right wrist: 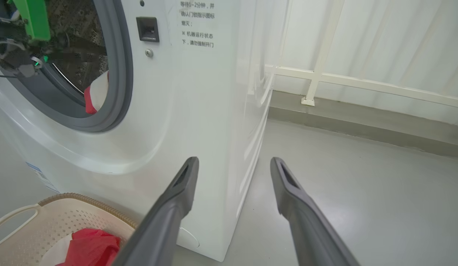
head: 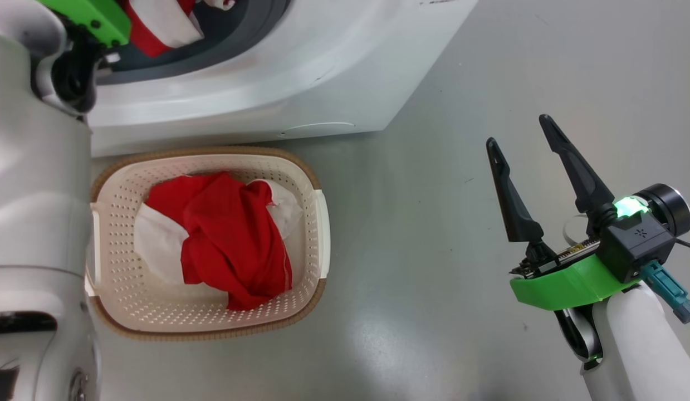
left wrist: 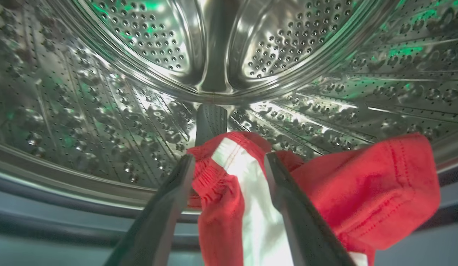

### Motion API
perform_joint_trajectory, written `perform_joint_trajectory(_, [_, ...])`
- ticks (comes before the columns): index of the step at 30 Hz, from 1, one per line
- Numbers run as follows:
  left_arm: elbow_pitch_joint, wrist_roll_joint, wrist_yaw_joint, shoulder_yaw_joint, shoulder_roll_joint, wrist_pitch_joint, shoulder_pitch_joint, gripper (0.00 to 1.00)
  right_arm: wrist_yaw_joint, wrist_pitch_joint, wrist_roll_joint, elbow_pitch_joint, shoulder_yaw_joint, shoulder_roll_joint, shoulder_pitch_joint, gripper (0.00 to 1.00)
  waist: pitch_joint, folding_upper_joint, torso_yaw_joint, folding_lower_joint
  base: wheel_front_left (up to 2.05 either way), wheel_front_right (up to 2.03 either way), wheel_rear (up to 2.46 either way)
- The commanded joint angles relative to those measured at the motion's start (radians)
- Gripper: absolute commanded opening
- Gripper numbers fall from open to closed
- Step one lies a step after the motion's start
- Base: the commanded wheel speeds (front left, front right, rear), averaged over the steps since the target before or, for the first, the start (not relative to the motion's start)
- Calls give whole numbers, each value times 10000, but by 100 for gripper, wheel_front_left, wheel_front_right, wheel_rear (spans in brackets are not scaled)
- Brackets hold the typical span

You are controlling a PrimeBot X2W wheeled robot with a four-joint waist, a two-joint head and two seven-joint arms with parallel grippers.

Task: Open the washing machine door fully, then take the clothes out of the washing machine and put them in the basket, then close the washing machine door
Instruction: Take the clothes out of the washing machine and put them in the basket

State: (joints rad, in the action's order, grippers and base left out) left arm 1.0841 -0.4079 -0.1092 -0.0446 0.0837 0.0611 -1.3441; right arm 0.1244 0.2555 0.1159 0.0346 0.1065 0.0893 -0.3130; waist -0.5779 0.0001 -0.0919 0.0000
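The washing machine (head: 267,83) stands open; its door is out of view. A red and white piece of the clothes (left wrist: 362,192) hangs over the lip of the steel drum (left wrist: 103,111). My left gripper (left wrist: 229,159) is open inside the mouth, its fingers either side of that garment's white stripe. In the head view the same garment (head: 161,25) shows in the opening beside my left wrist. More red and white clothes (head: 228,239) lie in the basket (head: 317,223) on the floor in front of the machine. My right gripper (head: 518,131) is open and holds nothing, over bare floor to the right.
The grey gasket (right wrist: 121,74) rings the opening. The machine's right side panel (right wrist: 221,129) stands just ahead of my right gripper (right wrist: 233,160). A white rail and curtain (right wrist: 362,81) run along the far wall. My pale left forearm (head: 33,195) covers the basket's left edge.
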Motion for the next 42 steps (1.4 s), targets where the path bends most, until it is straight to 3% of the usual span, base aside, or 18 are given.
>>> perform_joint_trajectory(1, [-100, -147, -94, -121, 329, 220, -214, 100, 63, 63, 48, -174, 189, 9, 26, 100, -15, -1, 17, 0, 0, 0, 0])
perform_joint_trajectory(7, [433, -124, -175, 450, 187, 1433, -434, 100, 63, 63, 50, -138, 246, 4, 54, 100, -55, -1, 46, 0, 0, 0, 0])
perform_joint_trajectory(19, [848, -56, -209, 1352, 55, 2104, -217, 100, 63, 63, 161, -137, 270, -37, -77, 100, -195, -1, -153, 0, 0, 0, 0])
perform_joint_trajectory(20, [816, -67, -210, 1476, 48, 2174, -198, 85, 63, 63, 166, -136, 261, -39, -76, 100, -205, -1, -158, 0, 0, 0, 0])
perform_joint_trajectory(21, [757, -82, -211, 1591, 53, 2194, -182, 0, 63, 63, 167, -135, 254, -44, -74, 100, -213, -1, -162, 0, 0, 0, 0])
perform_joint_trajectory(28, [450, 323, -209, 2433, 481, 1660, -43, 0, 63, 63, 158, -116, 206, -104, -32, 100, -173, -1, -113, 0, 0, 0, 0])
perform_joint_trajectory(35, [192, 1303, 351, 3227, 852, 87, 45, 0, 63, 63, 135, -80, 157, -107, -41, 100, -105, -1, 83, 0, 0, 0, 0])
perform_joint_trajectory(42, [-31, 1309, 533, 3252, 916, -1455, 402, 0, 63, 63, 94, -64, 167, -73, 22, 100, 58, -1, 307, 0, 0, 0, 0])
